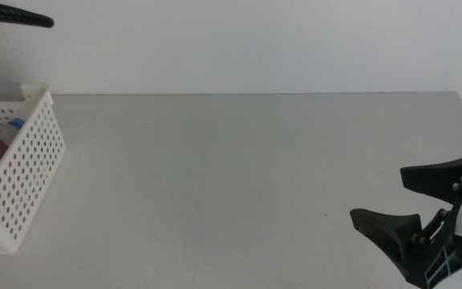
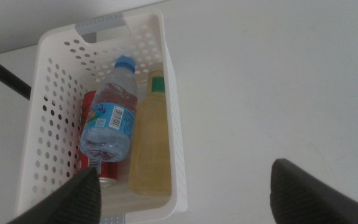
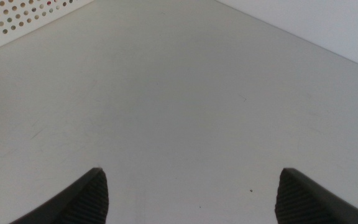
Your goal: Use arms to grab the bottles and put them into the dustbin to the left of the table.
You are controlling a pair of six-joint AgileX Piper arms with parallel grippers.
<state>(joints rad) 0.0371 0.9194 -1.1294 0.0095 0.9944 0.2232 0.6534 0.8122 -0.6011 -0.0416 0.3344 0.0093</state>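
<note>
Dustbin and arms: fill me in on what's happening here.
All three bottles already lie in the white dustbin at the table's left: the clear blue-labelled bottle, the yellow tea bottle and the red soda can. The left pincer hangs open above the bin, holding nothing. The right pincer waits open at the table's right.
</note>
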